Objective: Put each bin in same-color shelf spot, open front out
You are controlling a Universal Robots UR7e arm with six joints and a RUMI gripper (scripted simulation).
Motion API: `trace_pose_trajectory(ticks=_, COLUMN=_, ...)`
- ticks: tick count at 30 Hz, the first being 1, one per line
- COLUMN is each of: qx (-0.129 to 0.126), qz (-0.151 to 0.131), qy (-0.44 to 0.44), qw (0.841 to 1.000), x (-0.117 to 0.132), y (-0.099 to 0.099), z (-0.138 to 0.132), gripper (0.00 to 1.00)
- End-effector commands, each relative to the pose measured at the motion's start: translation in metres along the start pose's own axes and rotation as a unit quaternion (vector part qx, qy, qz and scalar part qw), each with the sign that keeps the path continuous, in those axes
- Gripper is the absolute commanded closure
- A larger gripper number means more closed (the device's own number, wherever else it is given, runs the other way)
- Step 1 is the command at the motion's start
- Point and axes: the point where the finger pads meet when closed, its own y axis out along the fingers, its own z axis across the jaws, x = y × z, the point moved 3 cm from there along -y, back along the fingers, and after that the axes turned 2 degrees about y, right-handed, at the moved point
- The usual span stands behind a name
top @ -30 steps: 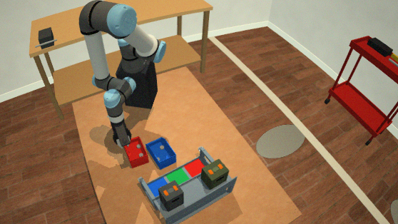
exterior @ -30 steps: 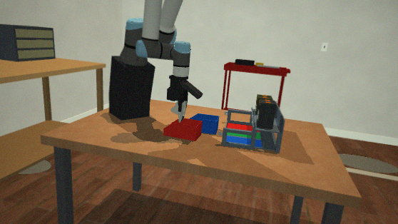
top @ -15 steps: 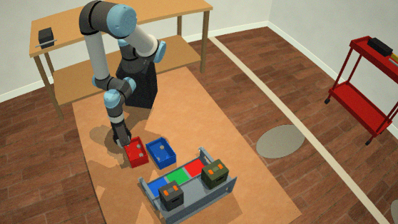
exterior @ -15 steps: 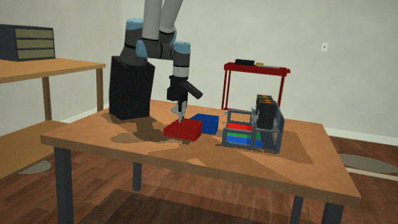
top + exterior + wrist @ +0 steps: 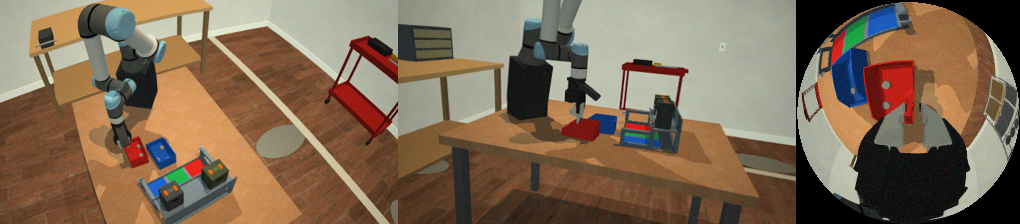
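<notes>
Red bin point(image 5: 134, 155) point(image 5: 581, 133) point(image 5: 898, 75) rests on the table; in the wrist view its body lies ahead and left of the gripper point(image 5: 125, 144) point(image 5: 580, 121) point(image 5: 913, 107). Long axis appears to run away from the arm, toward the shelf point(image 5: 192, 195) point(image 5: 679, 137) point(image 5: 905, 18). Fingers stand narrowly apart astride 1 bin edge — a gap shows, no clamp evident. Only 1 arm serves. Labels, brands — 0 legible.
</notes>
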Motion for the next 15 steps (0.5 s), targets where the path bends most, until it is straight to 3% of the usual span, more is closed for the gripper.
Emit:
trace_pose_trajectory(ticks=1, qx=0.0, qz=0.0, qy=0.0, qw=1.0, x=0.0, y=0.004, z=0.0, gripper=0.85)
trace_pose_trajectory(ticks=15, qx=0.0, qz=0.0, qy=0.0, qw=1.0, x=0.0, y=0.02, z=0.0, gripper=0.85)
